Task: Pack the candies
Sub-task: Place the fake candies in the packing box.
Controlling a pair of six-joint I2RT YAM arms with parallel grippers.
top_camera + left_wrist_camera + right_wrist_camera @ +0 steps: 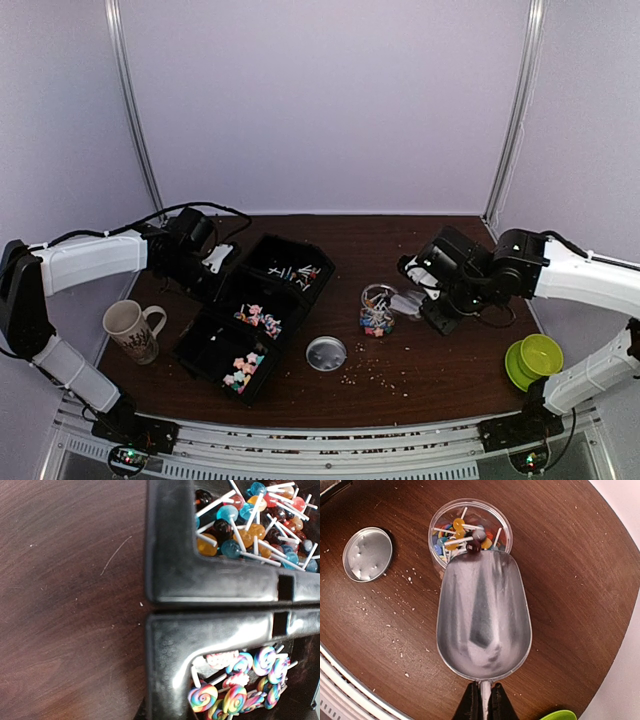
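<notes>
Right gripper [481, 706]: clamped on handle of shiny metal scoop [482, 622]
Relation: scoop lip over near rim of clear round jar [508, 527]; multicoloured candies [456, 536] straight ahead along scoop axis

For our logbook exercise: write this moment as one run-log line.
right gripper: shut on silver metal scoop | scoop lip at clear round jar of candies | round metal lid: off

Top external: high behind the arm bases, facing the back wall, whole surface [420, 375] in frame.
Left wrist: very near, straight down on two trays [215, 580] and bare wood.
Right wrist: above right pincer [481, 702], looking down along scoop [482, 620] to jar [470, 530] and lid [367, 554].
Top view shares trays, jar and lid.
</notes>
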